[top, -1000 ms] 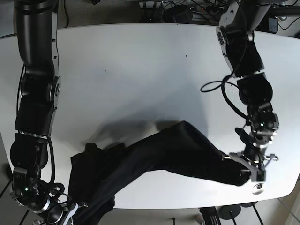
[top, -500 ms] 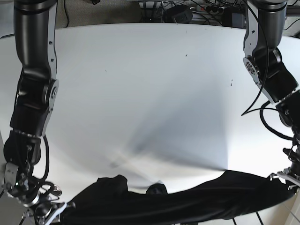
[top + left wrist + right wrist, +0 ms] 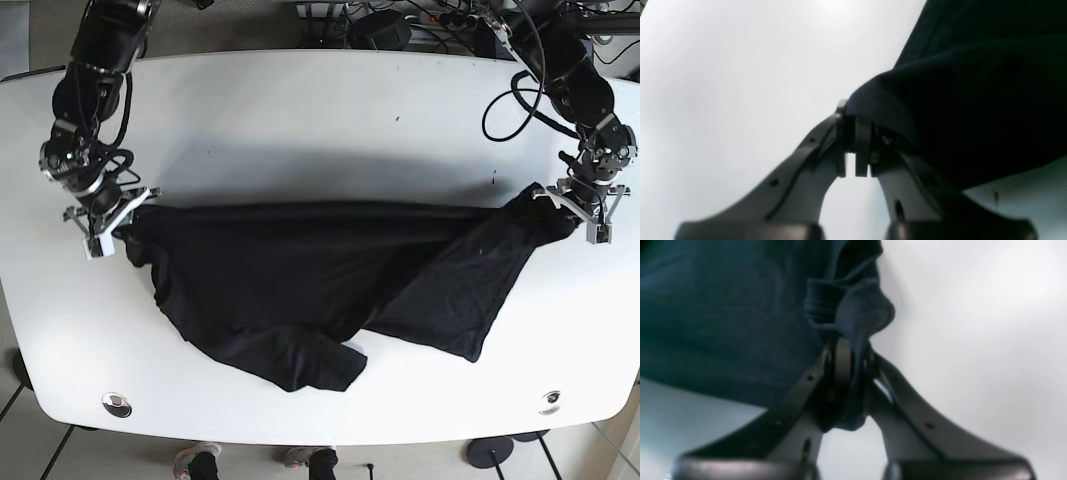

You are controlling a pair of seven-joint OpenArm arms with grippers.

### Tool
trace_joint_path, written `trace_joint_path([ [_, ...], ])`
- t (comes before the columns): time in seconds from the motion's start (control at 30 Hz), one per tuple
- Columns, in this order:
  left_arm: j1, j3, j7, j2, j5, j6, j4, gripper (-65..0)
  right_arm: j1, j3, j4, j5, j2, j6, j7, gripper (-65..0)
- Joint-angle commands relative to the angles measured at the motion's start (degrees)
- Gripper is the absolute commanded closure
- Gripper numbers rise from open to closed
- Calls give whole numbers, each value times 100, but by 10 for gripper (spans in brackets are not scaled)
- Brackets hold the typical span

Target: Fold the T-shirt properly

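Both grippers, left gripper and right gripper, clench the black T-shirt; uneven tension risks slipping; bunched hem may wrinkle.

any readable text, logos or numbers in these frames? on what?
None readable.
T-shirt: plain black, no print or tag showing in any view.
Table: bare white, only small dark specks, no markings.
Left gripper and right gripper: no labels visible; the wrist views are blurred close-ups.
Gear behind the table: too small to tell.
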Motion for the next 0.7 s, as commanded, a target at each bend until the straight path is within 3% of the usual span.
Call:
trace_joint_path([
  [0.03,225,-74,-163,-63,-66,19,373,0,-307,198,271,32,-2,-59,135,-22],
  [0.13,656,-329,-154,86,-57,-122,584,0,-826,409,359,32,-187,-15,135,-22],
  [0.23,1105,-584,-145,201,-57,-394,769,0,-1143,664,377,32,-336,495,135,-27],
  [0.27,1193,-663,-145,245,-57,-394,848,0,-1204,743,482,32,-336,543,135,-33],
  [0.33,1333,-698,-145,262,-57,-434,988,0,-1310,814,834,32,-345,543,-85,-128],
  [0.43,1377,-716,-145,368,-57,-434,1032,0,-1345,822,1722,419,-336,543,-428,-463],
  [0.53,1368,-689,-145,368,-57,-434,1032,0,-967,726,1924,657,-310,543,-445,-650],
  [0.7,1360,-672,-145,376,-57,-434,1024,0,537,22,720,59,-301,543,-428,-650],
])
